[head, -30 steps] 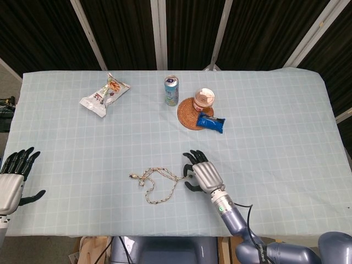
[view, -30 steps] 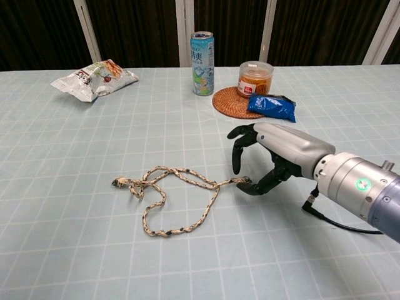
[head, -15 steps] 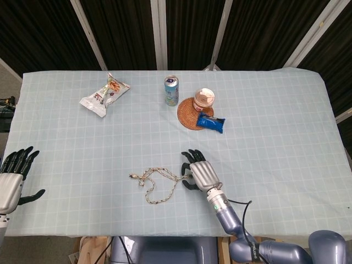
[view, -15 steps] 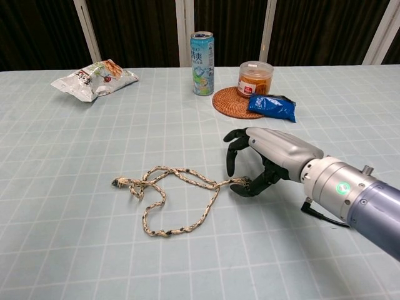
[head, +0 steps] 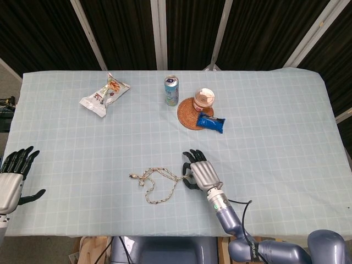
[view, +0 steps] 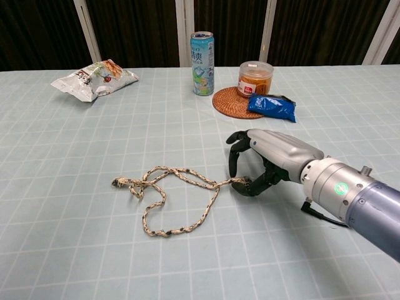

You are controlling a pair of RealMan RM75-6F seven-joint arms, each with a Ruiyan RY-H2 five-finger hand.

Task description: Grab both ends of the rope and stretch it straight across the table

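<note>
One hand — arched over rope end

Tall can, standing well beyond the right hand's fingers: showing printed characters on its light blue side, too small to make out. Jar, beyond the fingers: carrying a red label, lettering unreadable. Snack bag, far off to their left: displaying print too blurred to read. Blue packet: nothing legible.
</note>
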